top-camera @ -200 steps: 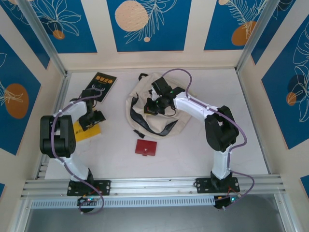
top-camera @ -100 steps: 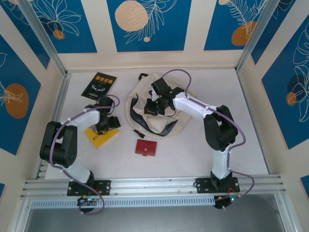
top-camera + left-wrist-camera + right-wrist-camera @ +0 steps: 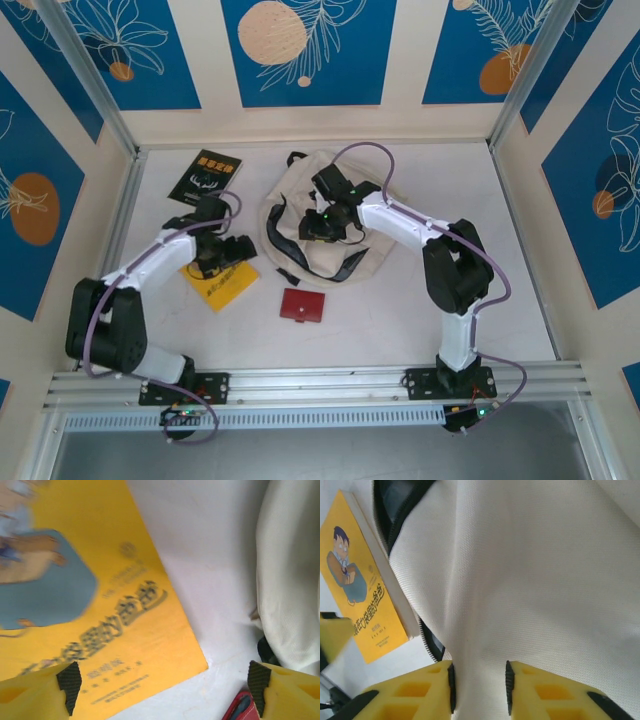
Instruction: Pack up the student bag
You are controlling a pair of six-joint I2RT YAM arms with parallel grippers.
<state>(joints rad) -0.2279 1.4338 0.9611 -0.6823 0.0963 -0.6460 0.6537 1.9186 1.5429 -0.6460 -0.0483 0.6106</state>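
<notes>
The cream fabric student bag (image 3: 375, 255) lies at the far middle of the white bench (image 3: 400, 310), blue leaf-printed wall panels (image 3: 300, 50) around. My right fingers (image 3: 318, 228) are parted over its cloth; my left fingers (image 3: 218, 258) (spread wide) hang over a yellow paperback book (image 3: 225, 287).

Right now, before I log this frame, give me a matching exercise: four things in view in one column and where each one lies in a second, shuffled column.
Things
1. yellow book
2. black book
3. red wallet
4. student bag

Places
A. fabric under the parted right claw
B. flat at the far left, away from both claws
C. partly under the open left claw
D. nearest the robot, in front of the bag

Pairs: 1-C, 2-B, 3-D, 4-A
</notes>
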